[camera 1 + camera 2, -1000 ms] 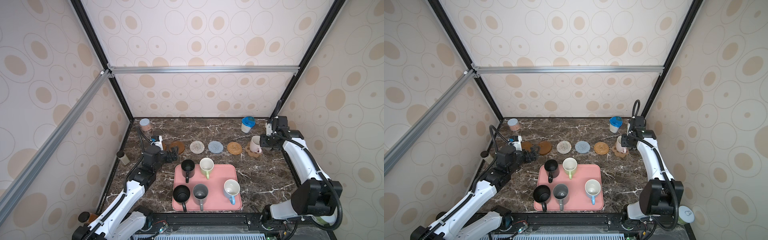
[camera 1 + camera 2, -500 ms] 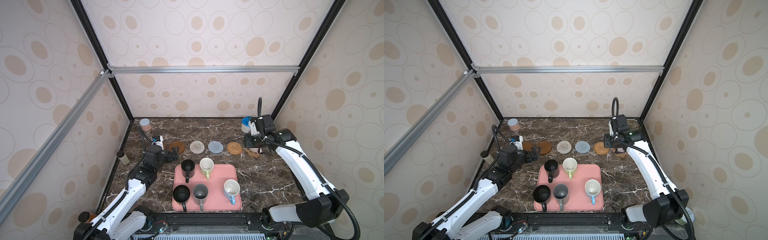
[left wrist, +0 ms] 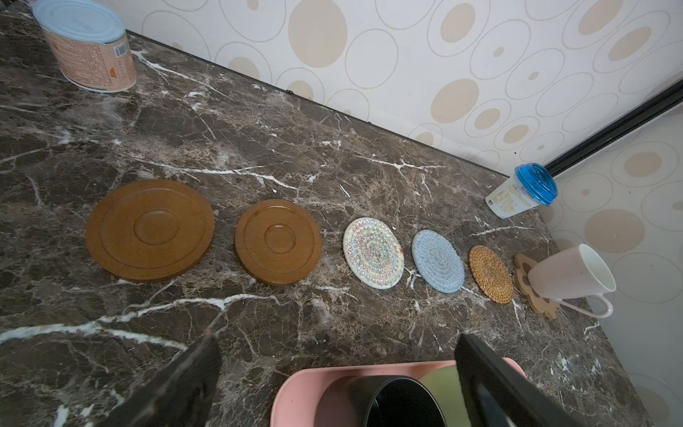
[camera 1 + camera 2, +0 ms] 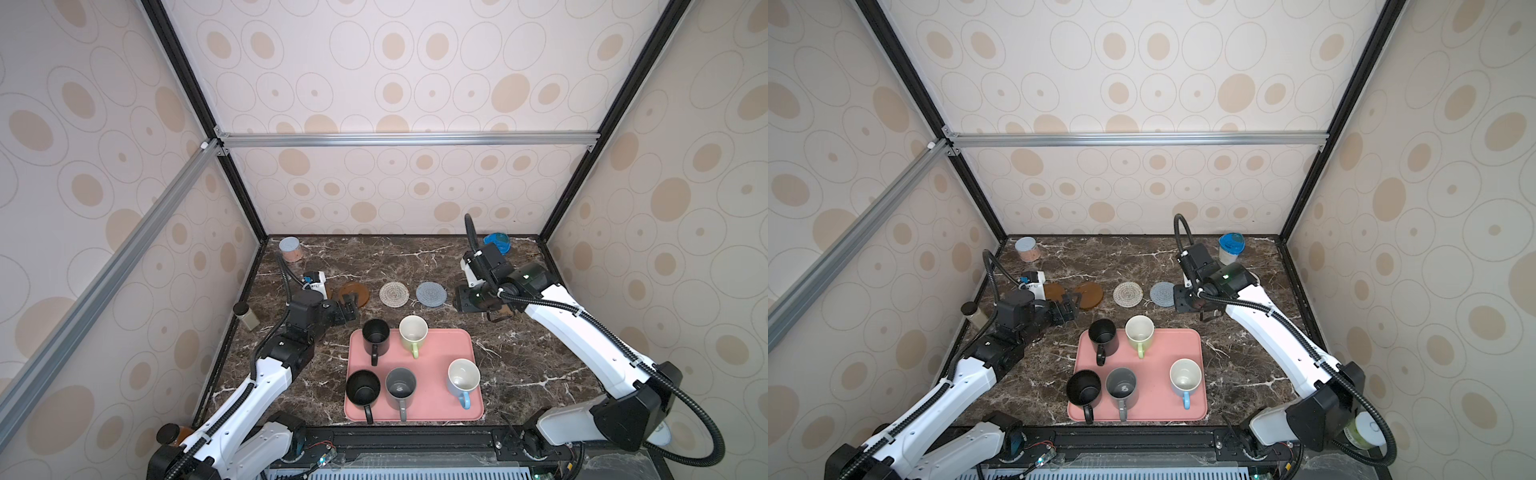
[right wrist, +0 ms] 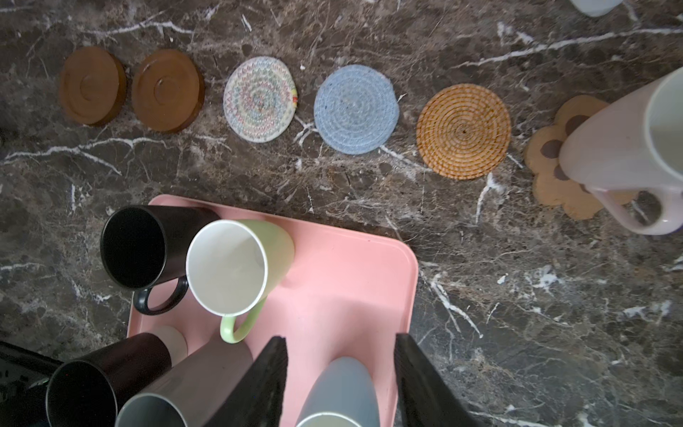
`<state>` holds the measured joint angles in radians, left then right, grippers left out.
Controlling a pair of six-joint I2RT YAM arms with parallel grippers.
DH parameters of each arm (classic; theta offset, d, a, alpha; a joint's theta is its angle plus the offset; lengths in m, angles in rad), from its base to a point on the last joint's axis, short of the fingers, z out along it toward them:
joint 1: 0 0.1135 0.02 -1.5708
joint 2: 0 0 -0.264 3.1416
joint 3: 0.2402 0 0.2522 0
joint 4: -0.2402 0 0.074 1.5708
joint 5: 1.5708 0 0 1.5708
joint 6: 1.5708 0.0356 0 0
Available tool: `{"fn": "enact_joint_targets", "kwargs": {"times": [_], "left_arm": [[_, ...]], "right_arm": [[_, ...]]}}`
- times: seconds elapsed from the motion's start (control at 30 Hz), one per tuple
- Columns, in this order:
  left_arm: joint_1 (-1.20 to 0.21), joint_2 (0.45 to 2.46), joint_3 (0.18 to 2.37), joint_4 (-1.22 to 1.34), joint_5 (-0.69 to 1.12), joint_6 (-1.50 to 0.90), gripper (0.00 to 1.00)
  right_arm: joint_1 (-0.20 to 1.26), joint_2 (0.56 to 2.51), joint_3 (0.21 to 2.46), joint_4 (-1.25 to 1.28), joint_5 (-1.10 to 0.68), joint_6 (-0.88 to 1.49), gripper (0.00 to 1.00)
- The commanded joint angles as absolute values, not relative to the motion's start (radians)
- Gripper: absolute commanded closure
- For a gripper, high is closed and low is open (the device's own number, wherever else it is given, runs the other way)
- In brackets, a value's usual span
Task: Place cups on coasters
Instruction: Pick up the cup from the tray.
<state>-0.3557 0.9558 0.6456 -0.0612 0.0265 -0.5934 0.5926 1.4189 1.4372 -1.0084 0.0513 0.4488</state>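
Observation:
Five cups stand on the pink tray (image 4: 436, 357): two black (image 4: 376, 334) (image 4: 363, 388), one light green (image 4: 413, 332), one grey (image 4: 401, 386), and a white one with blue outside (image 4: 463, 376). The white-pink cup (image 3: 569, 273) stands on the paw coaster (image 5: 550, 148). The coasters lie in a row: two brown discs (image 4: 1054, 291) (image 4: 1090, 295), whitish woven (image 4: 394, 294), blue-grey (image 4: 431, 294) and rattan (image 5: 464, 131). My left gripper (image 4: 353, 309) is open and empty beside the tray's far left corner. My right gripper (image 4: 457, 300) hovers open and empty over the rattan coaster.
A pinkish can (image 4: 289, 249) stands in the back left corner and a white jar with a blue lid (image 4: 496, 241) at the back right. A small black-capped bottle (image 4: 245, 316) leans by the left wall. Walls close the table on three sides.
My right arm has swung left and up, away from the white-pink cup on the paw coaster, and now covers the rattan coaster from above. The left arm has barely moved.

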Motion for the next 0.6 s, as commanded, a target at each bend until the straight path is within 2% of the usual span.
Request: {"fn": "enact_joint_targets", "kwargs": {"times": [0.0, 0.57], "left_arm": [[-0.362, 0.959, 0.652, -0.041, 0.032, -0.617, 0.00], [-0.362, 0.976, 0.624, 0.006, 0.057, -0.655, 0.00]], "right_arm": [[0.639, 1.441, 1.413, -1.034, 0.047, 0.523, 0.49], [0.819, 1.511, 1.360, -1.006, 0.047, 0.640, 0.49]]}}
